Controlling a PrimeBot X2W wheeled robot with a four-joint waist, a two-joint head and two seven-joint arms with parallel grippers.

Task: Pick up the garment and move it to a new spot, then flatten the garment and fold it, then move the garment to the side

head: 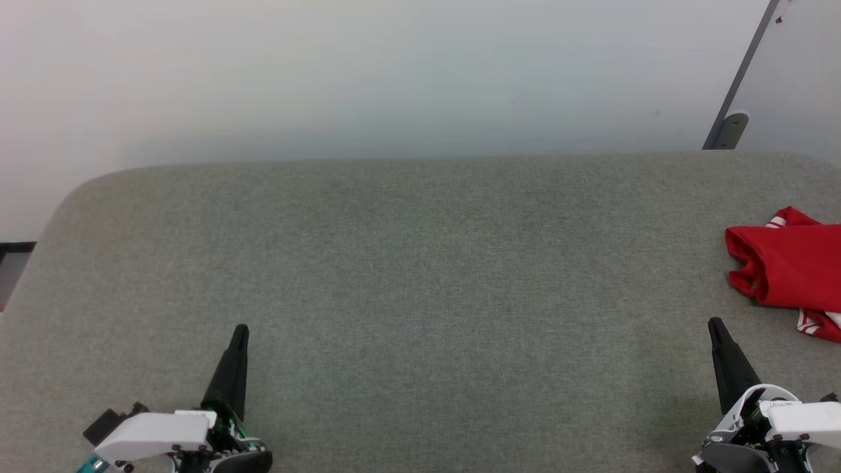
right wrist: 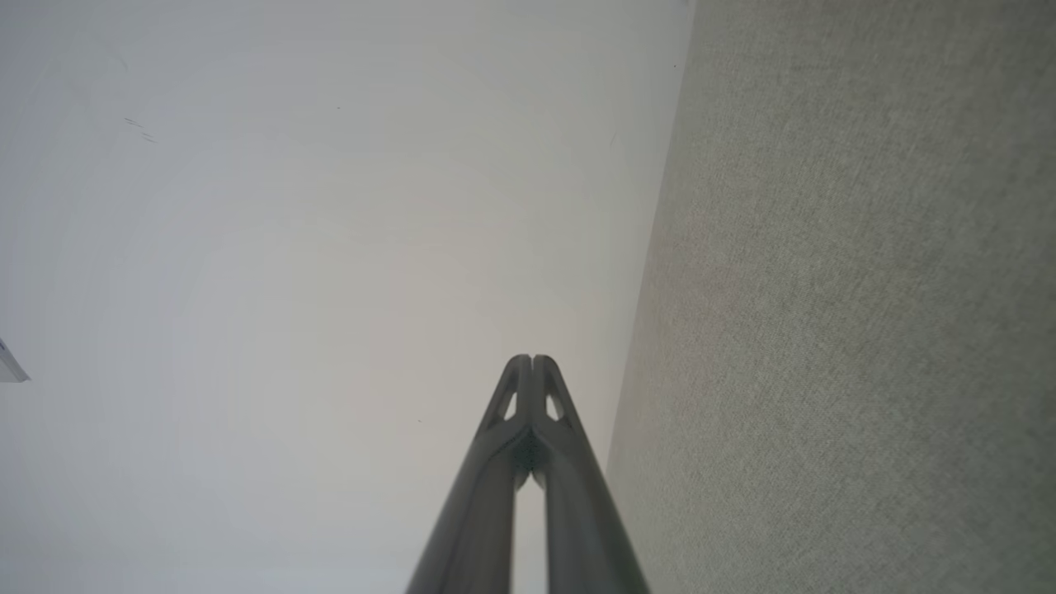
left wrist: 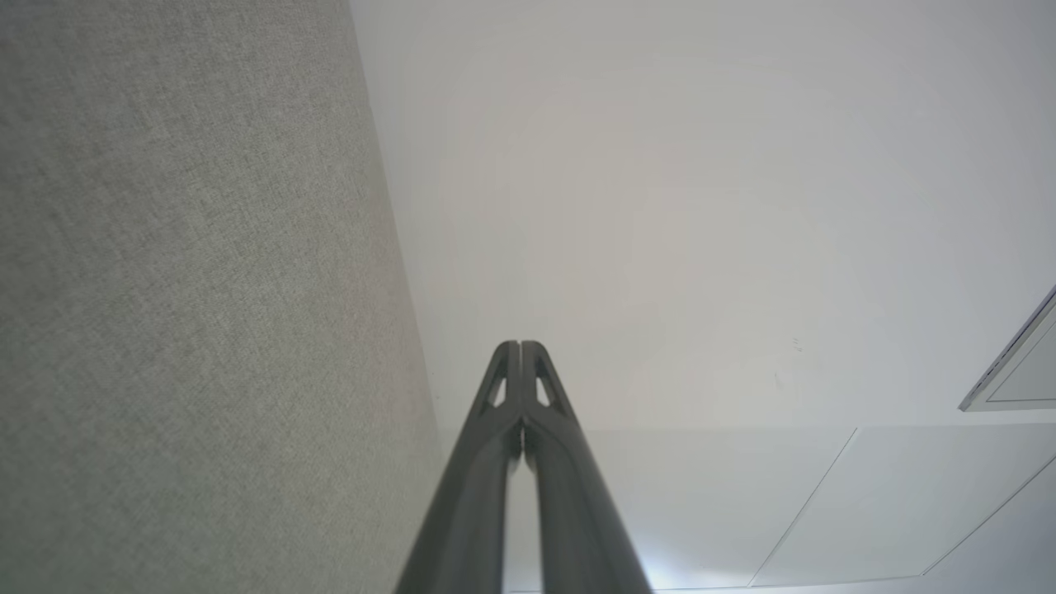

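The garment (head: pixel 788 264), a bright red T-shirt with red-and-white stripe trim, lies bunched at the right edge of the grey fabric surface (head: pixel 420 276), partly cut off by the picture's edge. My right gripper (head: pixel 716 326) sits at the lower right, just below and left of the garment, apart from it. In the right wrist view its fingertips (right wrist: pixel 532 360) press together on nothing. My left gripper (head: pixel 240 330) rests at the lower left, far from the garment. Its tips (left wrist: pixel 520 345) in the left wrist view are also pressed together and hold nothing.
A pale wall (head: pixel 394 72) rises behind the surface's far edge. A grey bracket and panel (head: pixel 729 128) stand at the back right. The surface's left corner is rounded, with a dark floor strip (head: pixel 16 249) beyond it.
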